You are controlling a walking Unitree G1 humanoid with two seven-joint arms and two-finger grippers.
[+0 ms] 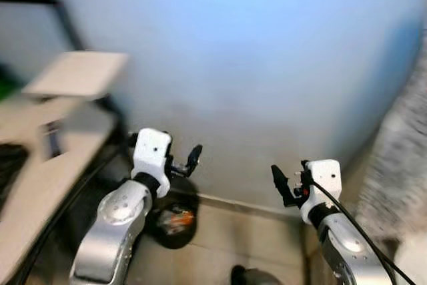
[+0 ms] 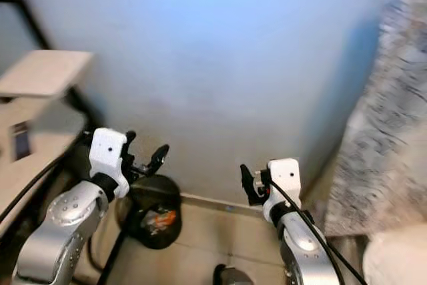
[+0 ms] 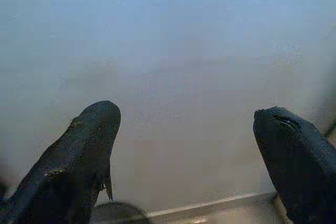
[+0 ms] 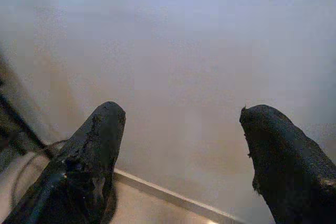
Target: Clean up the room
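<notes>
- Two silver arms are rising from the bottom edge of the head views, both reaching toward a pale blue wall (image 1: 253, 51).
- The left end effector (image 1: 175, 162) is hanging in front of the wall's lower part, its fingers (image 3: 89, 145) standing spread apart and gripping nothing, as the left wrist view is showing with bare wall between them.
- The right end effector (image 1: 288, 185) is hovering at a similar height, well apart from the left one; the right wrist view is showing its fingers (image 4: 94, 150) wide open and empty too.
- A black round bin (image 1: 175, 219) with something orange inside is sitting on the tiled floor (image 1: 240, 238) against the wall, just below the left end effector; the left wrist view is catching only a dark curved edge of it.
- A skirting strip (image 4: 173, 198) is running along the wall's foot, seen in both wrist views.
- A light worktop (image 1: 47, 145) on a dark frame is standing to the robot's left, blurred.
- A grey speckled fabric (image 2: 387, 118) is hanging on the right, showing much more broadly in the right eye view.
- What small dark thing is lying at the bottom edge between the arms, I cannot tell.
</notes>
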